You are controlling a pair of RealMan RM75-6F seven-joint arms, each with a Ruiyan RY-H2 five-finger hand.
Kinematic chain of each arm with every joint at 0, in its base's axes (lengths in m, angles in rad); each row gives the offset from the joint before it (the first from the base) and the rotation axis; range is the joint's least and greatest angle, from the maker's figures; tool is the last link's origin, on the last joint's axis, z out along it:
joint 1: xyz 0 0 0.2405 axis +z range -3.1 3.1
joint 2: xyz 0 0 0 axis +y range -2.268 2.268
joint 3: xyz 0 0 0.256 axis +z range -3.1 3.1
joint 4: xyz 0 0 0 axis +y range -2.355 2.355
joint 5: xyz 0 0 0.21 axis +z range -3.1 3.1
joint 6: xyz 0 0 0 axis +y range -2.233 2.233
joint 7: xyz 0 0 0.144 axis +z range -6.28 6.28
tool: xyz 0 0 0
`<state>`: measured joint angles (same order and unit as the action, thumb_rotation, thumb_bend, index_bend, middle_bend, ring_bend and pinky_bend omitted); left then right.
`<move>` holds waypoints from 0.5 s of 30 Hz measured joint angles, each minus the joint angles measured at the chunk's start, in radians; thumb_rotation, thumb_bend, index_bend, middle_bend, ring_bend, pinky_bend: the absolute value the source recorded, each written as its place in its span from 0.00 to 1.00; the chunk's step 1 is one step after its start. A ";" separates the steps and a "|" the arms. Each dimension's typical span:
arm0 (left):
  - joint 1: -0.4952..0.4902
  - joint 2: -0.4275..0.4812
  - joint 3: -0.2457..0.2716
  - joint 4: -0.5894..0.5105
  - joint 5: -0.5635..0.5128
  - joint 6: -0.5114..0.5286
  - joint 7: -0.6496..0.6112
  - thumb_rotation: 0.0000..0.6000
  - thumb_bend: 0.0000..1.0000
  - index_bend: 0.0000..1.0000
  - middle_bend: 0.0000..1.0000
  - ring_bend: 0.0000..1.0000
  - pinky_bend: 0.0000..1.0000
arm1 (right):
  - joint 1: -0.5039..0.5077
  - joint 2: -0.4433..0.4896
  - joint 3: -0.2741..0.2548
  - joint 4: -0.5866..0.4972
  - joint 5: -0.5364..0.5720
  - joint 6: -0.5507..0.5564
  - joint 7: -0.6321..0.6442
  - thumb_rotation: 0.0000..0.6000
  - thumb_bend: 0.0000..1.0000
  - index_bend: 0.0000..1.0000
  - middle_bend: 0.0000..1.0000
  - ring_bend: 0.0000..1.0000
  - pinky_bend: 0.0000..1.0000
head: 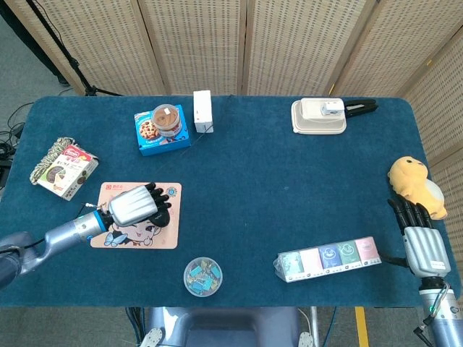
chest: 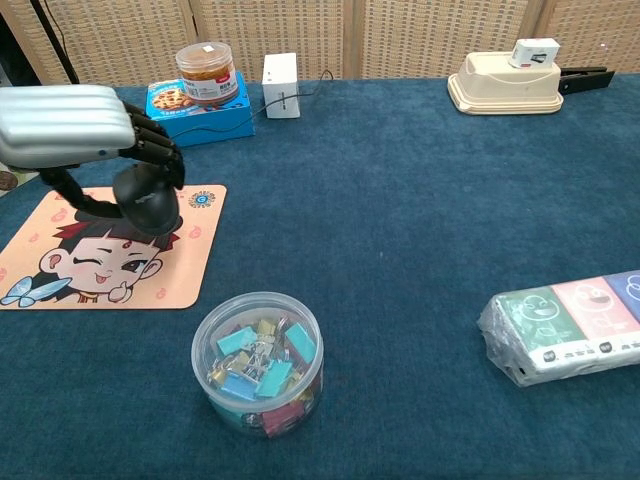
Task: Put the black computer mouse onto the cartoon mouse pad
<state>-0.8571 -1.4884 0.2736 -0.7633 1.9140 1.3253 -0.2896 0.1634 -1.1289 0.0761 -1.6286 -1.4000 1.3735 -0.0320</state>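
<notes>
My left hand (head: 132, 204) (chest: 70, 125) grips the black computer mouse (chest: 148, 200) and holds it just above the cartoon mouse pad (head: 168, 230) (chest: 180, 275). In the head view the hand covers most of the mouse, with only a dark edge (head: 160, 212) showing by the fingers. The pad shows a winking girl's face and lies at the table's front left. My right hand (head: 420, 242) hovers above the table's right edge with fingers apart, holding nothing, just below a yellow plush toy (head: 409, 181).
A clear tub of binder clips (head: 202, 276) (chest: 258, 359) stands in front of the pad. A wrapped row of coloured packs (head: 329, 258) (chest: 565, 327) lies front right. A cookie box with a jar (head: 163, 127), a white adapter (head: 202, 111), a cream box (head: 319, 116) and a snack box (head: 66, 169) sit farther back.
</notes>
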 measured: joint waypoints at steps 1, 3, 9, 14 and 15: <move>0.007 -0.007 0.009 0.045 0.016 0.027 -0.012 1.00 0.31 0.45 0.40 0.38 0.40 | 0.000 -0.002 0.001 -0.001 0.003 -0.001 -0.005 1.00 0.00 0.00 0.00 0.00 0.00; 0.020 -0.026 0.027 0.152 0.050 0.091 -0.038 1.00 0.31 0.45 0.40 0.38 0.40 | 0.000 -0.005 0.002 -0.002 0.005 -0.002 -0.012 1.00 0.00 0.00 0.00 0.00 0.00; 0.054 -0.103 0.069 0.420 0.126 0.285 -0.106 1.00 0.31 0.46 0.41 0.38 0.40 | -0.003 -0.005 0.003 -0.007 0.005 -0.002 -0.011 1.00 0.00 0.00 0.00 0.00 0.00; 0.112 -0.152 0.102 0.556 0.158 0.402 -0.135 1.00 0.31 0.46 0.41 0.38 0.40 | -0.008 0.005 0.003 -0.008 0.008 -0.005 0.011 1.00 0.00 0.00 0.00 0.00 0.00; 0.125 -0.159 0.107 0.574 0.160 0.406 -0.140 1.00 0.31 0.46 0.41 0.38 0.40 | -0.009 0.006 0.003 -0.009 0.007 -0.005 0.013 1.00 0.00 0.00 0.00 0.00 0.00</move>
<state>-0.7317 -1.6474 0.3803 -0.1888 2.0735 1.7316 -0.4297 0.1545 -1.1226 0.0787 -1.6379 -1.3928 1.3680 -0.0192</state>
